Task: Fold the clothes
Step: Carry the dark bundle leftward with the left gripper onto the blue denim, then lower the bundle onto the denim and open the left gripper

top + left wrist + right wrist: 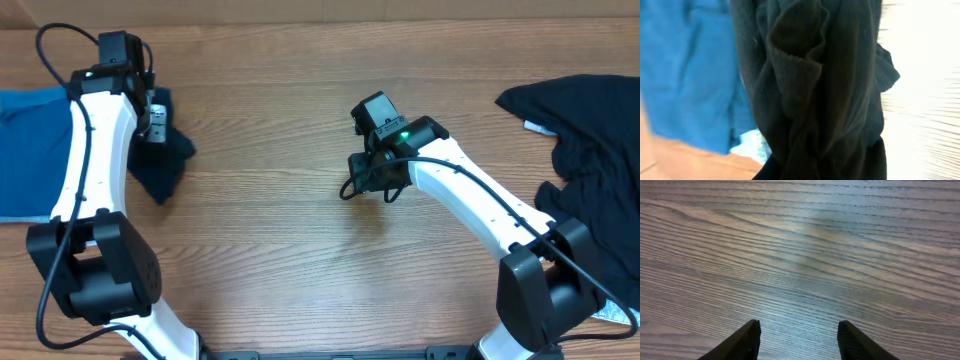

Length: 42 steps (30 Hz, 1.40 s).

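Surface is bare in the middle. Near the left edge, left fingers clench a navy garment; right fingers stand apart, empty; dark pile at right edge.

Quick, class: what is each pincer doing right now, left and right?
Left pincer: closed, holding the dark garment.
Right pincer: open, empty, above the table.

Bunched navy garment beside flat blue garment; dark heap far right.
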Each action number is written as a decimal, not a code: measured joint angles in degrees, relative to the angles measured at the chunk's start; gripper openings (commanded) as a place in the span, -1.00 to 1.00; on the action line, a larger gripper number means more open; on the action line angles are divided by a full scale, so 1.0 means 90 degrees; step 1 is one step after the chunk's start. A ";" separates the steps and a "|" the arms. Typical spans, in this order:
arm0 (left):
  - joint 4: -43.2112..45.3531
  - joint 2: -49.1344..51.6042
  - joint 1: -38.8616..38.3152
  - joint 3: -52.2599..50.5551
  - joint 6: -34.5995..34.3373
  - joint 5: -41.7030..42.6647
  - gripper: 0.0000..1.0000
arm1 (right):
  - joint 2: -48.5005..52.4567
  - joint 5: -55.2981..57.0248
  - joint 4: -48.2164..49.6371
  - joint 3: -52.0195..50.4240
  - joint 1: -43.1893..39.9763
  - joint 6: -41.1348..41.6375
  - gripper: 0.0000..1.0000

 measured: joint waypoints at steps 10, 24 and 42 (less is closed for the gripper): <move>0.0039 0.0000 0.0505 0.0165 0.0000 -0.0568 -0.92 | 0.0000 0.0000 -0.0019 0.0000 0.0000 0.0002 0.07; 0.0503 0.0000 0.1741 0.0658 0.0243 0.0911 -0.89 | 0.0000 0.0000 -0.0034 0.0000 0.0000 0.0002 0.07; 0.1297 0.0027 0.3451 0.0661 0.0214 0.2565 -0.68 | 0.0000 -0.0049 -0.0107 0.0000 0.0000 0.0000 0.07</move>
